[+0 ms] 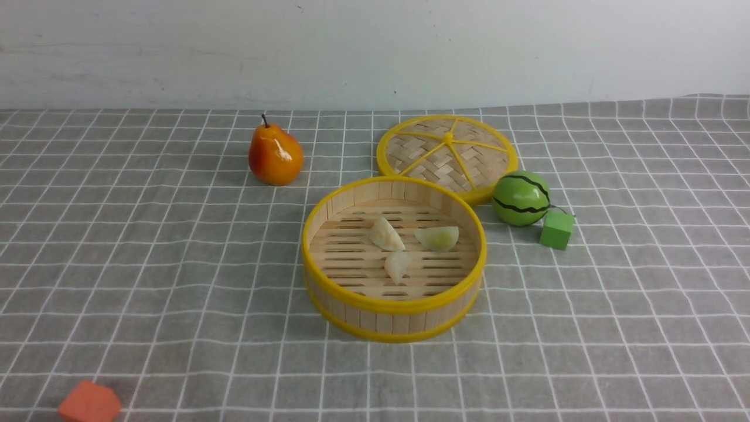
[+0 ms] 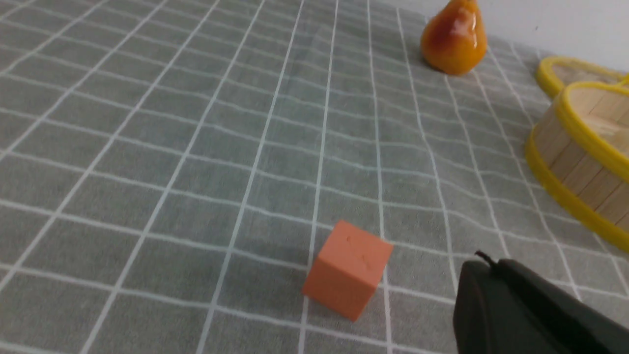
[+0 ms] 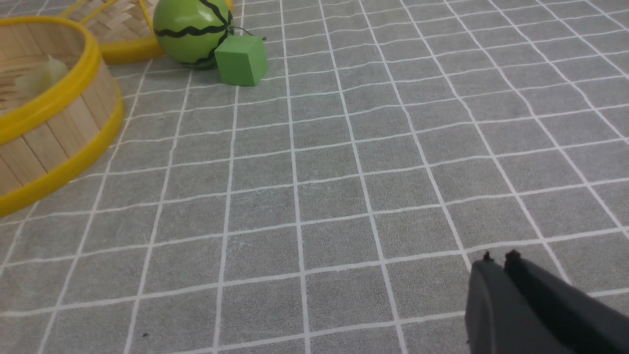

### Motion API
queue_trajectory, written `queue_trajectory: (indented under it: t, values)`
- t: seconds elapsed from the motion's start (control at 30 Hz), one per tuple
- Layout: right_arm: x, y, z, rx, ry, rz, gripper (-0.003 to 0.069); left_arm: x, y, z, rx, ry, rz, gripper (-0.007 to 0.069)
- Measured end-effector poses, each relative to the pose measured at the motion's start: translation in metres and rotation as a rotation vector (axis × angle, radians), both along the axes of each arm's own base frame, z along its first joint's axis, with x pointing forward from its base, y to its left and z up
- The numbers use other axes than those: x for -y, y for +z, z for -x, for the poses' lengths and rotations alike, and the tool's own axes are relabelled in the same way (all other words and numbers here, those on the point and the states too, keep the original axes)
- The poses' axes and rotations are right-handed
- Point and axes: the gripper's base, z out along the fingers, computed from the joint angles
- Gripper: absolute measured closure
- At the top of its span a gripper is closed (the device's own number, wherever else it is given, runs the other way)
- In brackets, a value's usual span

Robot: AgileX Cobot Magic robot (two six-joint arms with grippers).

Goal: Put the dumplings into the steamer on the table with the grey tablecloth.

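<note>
The steamer (image 1: 394, 305) stands in the middle of the grey tablecloth (image 1: 146, 264). Three dumplings lie on its slatted floor: one (image 1: 386, 234) at the centre, one (image 1: 437, 238) to its right, one (image 1: 397, 266) nearer me. The steamer also shows in the left wrist view (image 2: 585, 162) and the right wrist view (image 3: 54, 132), where one dumpling (image 3: 39, 78) peeks over the rim. My left gripper (image 2: 486, 268) is shut and empty, near the orange cube. My right gripper (image 3: 499, 263) is shut and empty over bare cloth. Neither gripper shows in the front view.
The woven lid (image 1: 447, 155) lies flat behind the steamer. A green striped ball (image 1: 521, 198) and a green cube (image 1: 556, 229) sit right of it. A pear (image 1: 275, 153) stands back left. An orange cube (image 1: 89, 403) lies at the front left.
</note>
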Motion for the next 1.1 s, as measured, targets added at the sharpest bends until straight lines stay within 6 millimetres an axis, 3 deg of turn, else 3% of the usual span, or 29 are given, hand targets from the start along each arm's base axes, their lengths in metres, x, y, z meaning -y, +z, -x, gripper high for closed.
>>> queue_trajectory:
  t: [1.1]
  values:
    - [0.0, 0.0, 0.0, 0.0, 0.0, -0.001, 0.0578, -0.003, -0.0046, 0.0012, -0.048, 0.045, -0.043, 0.0638]
